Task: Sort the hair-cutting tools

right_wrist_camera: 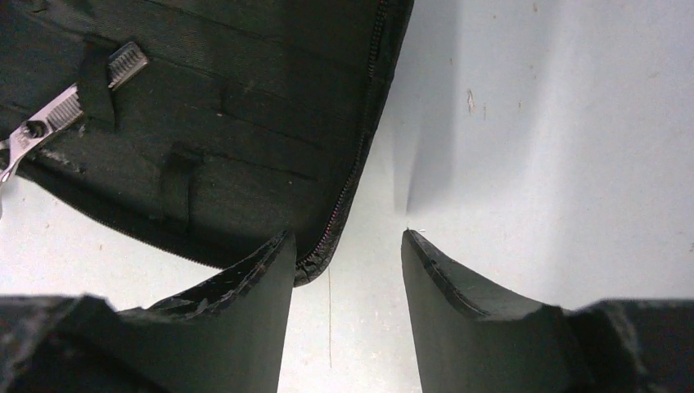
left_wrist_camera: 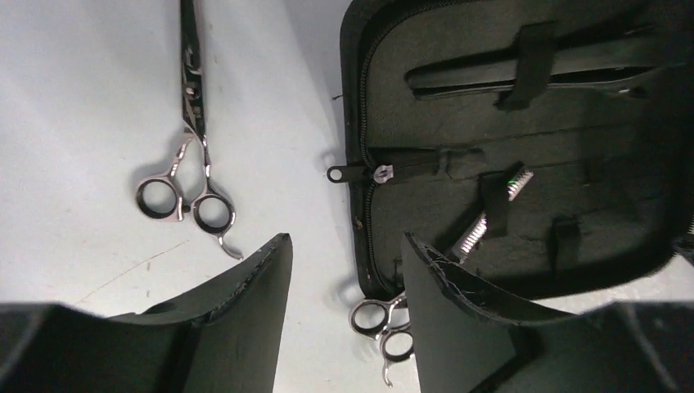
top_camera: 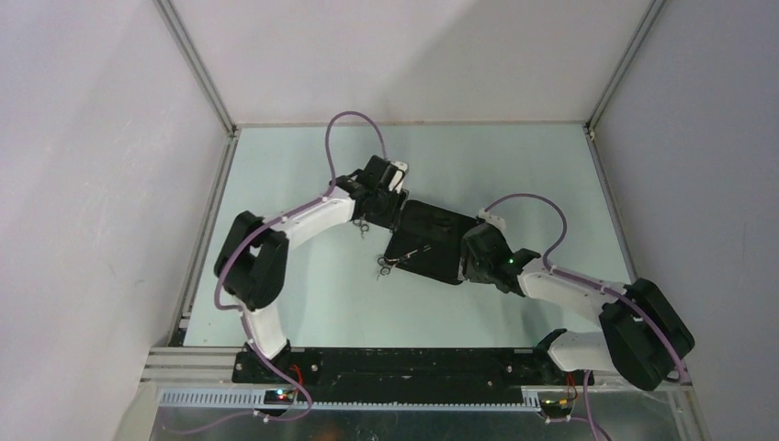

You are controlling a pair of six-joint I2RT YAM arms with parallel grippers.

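One pair of silver scissors (left_wrist_camera: pixel 187 168) lies loose on the table, left of the open black pouch (left_wrist_camera: pixel 573 164). A second pair (left_wrist_camera: pixel 378 321) has its toothed blade tucked under a pouch strap, and its ring handles hang out over the pouch's near edge. A dark folding razor sits under another strap at the pouch's far side. My left gripper (left_wrist_camera: pixel 344 241) is open over the table, just off the pouch's edge, holding nothing. My right gripper (right_wrist_camera: pixel 348 237) is open too, with the pouch's zip corner (right_wrist_camera: pixel 327 250) beside its left finger. From above, both grippers (top_camera: pixel 390 213) (top_camera: pixel 470 250) flank the pouch (top_camera: pixel 432 230).
The pale table (top_camera: pixel 303 303) is boxed in by white walls with metal frame posts (top_camera: pixel 197 69) at its back corners. Purple cables loop over both arms. The loose scissors (top_camera: pixel 364 226) lie close under my left arm's wrist.
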